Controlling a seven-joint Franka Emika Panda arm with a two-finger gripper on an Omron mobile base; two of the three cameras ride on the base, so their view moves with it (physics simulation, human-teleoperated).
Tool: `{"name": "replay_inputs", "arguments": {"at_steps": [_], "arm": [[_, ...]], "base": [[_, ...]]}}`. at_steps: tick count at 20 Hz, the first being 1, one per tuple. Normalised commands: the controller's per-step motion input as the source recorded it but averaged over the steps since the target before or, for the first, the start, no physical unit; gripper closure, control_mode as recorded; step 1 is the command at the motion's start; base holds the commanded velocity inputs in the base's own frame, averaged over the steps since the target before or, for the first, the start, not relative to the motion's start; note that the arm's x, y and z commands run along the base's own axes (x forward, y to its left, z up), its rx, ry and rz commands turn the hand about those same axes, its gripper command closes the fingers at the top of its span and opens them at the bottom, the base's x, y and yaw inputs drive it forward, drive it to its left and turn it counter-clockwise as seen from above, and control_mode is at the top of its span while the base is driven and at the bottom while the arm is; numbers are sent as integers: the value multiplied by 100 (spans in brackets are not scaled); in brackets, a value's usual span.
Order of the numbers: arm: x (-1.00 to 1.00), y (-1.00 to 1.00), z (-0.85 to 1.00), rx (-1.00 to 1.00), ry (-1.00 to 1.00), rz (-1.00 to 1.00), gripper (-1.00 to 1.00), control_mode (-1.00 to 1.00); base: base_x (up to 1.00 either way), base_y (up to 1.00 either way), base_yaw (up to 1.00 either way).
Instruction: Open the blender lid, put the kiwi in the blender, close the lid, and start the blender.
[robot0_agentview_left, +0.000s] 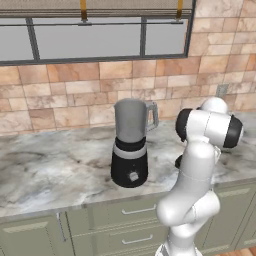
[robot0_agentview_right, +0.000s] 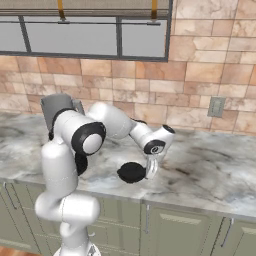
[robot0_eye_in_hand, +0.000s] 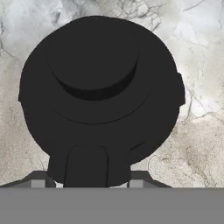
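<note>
The blender (robot0_agentview_left: 130, 150) stands on the marble counter, its grey jar open at the top with no cap on it. In the right base view the jar (robot0_agentview_right: 56, 109) peeks out behind my arm's shoulder. The black blender lid (robot0_agentview_right: 131, 172) lies flat on the counter to the right of the blender, near the front edge. My gripper (robot0_agentview_right: 150, 169) points down at the lid's right rim, fingers touching or just beside it. In the hand view the lid (robot0_eye_in_hand: 96, 87) sits very close, its raised centre knob facing me. The kiwi is out of view.
A tiled wall with a socket (robot0_agentview_right: 216, 106) and a window runs behind the counter (robot0_agentview_right: 215, 165). Bare marble stretches to the right of the lid and to the left of the blender. Cabinet drawers (robot0_agentview_left: 137, 210) sit below the counter's front edge.
</note>
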Motion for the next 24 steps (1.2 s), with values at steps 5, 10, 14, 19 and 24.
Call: {"name": "replay_inputs", "arguments": {"at_steps": [5, 10, 14, 19, 24], "arm": [[-17, 16, -20, -7, -4, 0, 100, -100], [-22, 0, 0, 0, -5, -1, 100, -100], [-11, 0, 1, 0, 1, -5, 100, -100], [-7, 0, 69, 0, -5, -14, 100, -100], [-12, -3, 80, 5, -14, -13, 100, -100]], "base": [[0, 0, 0], [0, 0, 0], [0, 0, 0], [0, 0, 0], [0, 0, 0]]}}
